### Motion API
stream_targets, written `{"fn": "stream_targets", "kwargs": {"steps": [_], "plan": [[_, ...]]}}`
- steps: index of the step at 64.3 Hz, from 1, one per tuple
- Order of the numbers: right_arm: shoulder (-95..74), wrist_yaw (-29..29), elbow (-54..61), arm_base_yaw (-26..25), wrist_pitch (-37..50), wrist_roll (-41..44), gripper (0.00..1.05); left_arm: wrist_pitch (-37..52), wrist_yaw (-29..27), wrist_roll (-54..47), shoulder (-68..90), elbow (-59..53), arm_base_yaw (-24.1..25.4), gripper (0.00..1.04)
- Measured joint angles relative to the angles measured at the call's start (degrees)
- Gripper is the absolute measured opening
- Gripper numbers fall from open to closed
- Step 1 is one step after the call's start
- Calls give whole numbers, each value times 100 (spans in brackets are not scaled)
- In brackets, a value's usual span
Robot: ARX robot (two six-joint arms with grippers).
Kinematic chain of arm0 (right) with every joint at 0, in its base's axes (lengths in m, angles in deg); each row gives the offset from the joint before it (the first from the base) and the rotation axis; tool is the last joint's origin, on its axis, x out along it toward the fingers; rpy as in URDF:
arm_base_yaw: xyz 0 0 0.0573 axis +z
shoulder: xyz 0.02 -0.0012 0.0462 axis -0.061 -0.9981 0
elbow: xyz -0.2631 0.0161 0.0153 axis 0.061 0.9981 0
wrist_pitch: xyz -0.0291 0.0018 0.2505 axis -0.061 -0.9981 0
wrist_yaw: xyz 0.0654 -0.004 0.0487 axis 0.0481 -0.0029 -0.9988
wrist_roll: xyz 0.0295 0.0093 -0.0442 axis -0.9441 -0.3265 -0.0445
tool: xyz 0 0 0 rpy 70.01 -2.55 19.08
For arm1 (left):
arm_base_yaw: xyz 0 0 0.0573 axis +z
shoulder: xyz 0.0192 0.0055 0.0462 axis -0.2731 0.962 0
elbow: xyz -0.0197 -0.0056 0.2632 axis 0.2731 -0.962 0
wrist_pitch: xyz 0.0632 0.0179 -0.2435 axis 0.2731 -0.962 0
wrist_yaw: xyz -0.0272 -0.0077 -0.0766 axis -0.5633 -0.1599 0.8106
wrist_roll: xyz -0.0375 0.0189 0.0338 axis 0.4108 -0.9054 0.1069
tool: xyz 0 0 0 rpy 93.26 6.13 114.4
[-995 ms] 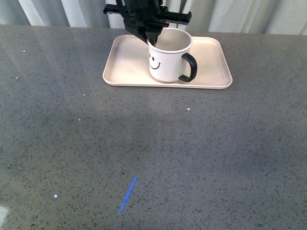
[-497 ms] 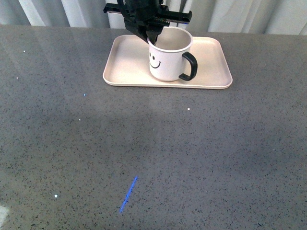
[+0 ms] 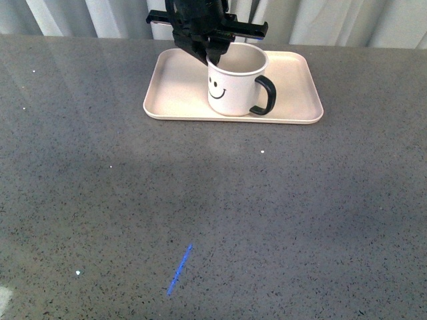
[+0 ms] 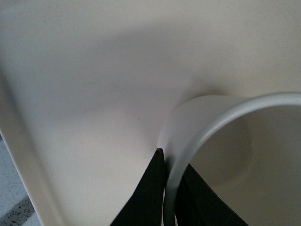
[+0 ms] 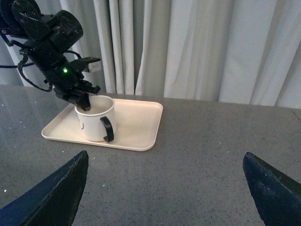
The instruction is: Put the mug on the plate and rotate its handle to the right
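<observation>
Over the plate (image 3: pixel 293 83), left arm reaches down; wrist view alone shows left fingers (image 4: pixel 143 202) clamped across the mug (image 3: pixel 230 83) rim. Right fingers (image 5: pixel 56 193) spread wide, empty.

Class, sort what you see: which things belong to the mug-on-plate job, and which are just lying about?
Job: mug, handle, plate, left gripper clamping the mug's rim.
Lying about: blue streak on the table, white curtains.

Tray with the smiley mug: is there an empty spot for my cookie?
Yes. The biggest bare patch of the plate lies between its left rim and the mug. A smaller one lies between the handle and the right rim. It is crowded at the mug's far-left rim, where the left gripper pinches it.
</observation>
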Motion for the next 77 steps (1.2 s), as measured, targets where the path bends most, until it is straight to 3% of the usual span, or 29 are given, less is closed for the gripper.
{"fn": "stream_targets", "kwargs": {"steps": [5,6,15,17,20,21,24,50,52,53,55,59,68,77], "plan": [[0,0,0,0,0,0,96,0,0,-2,0,0,-2,20],[0,0,0,0,0,0,96,0,4,-28,-2,0,-2,58],[0,0,0,0,0,0,96,0,0,-127,-44,0,2,77],[0,0,0,0,0,0,96,0,0,-127,-44,0,2,77],[0,0,0,0,0,0,96,0,0,-168,-85,0,7,86],[0,0,0,0,0,0,96,0,2,-195,-129,0,15,94],[0,0,0,0,0,0,96,186,9,-227,-306,-201,33,98],[0,0,0,0,0,0,96,3786,317,190,-3904,-4964,354,95],[0,0,0,0,0,0,96,4616,-94,138,-4183,-5563,354,91],[0,0,0,0,0,0,96,5268,-636,92,-4371,-5995,354,87],[0,-9,0,0,0,0,96,6262,-1204,46,-4651,-6673,374,82],[0,4,0,0,0,0,96,8083,-1864,-11,-5228,-8065,463,71],[0,4,0,0,0,0,96,10681,-1810,-52,-6498,-10743,879,44],[0,-2,0,0,0,0,96,11462,-1460,-61,-7462,-12788,1272,9]]}}
